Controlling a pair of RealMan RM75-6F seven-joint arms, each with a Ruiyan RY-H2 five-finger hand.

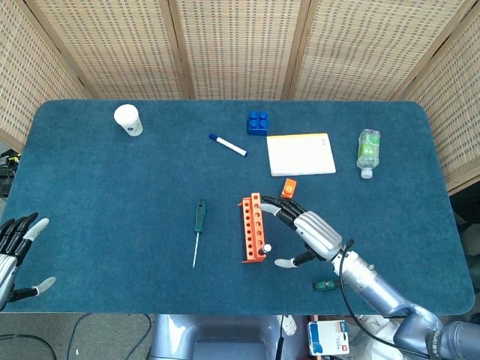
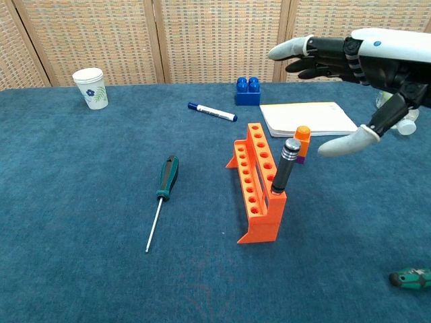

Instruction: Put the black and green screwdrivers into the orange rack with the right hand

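Black-handled screwdriver [image 2: 285,167] upright in orange plastic rack [image 2: 259,185]; right hand [image 2: 363,60] empty, fingers spread, above; green-handled screwdriver [image 2: 162,195] flat on blue cloth.

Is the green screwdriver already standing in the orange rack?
No, the green screwdriver lies flat on the table left of the orange rack, which holds only the black screwdriver.
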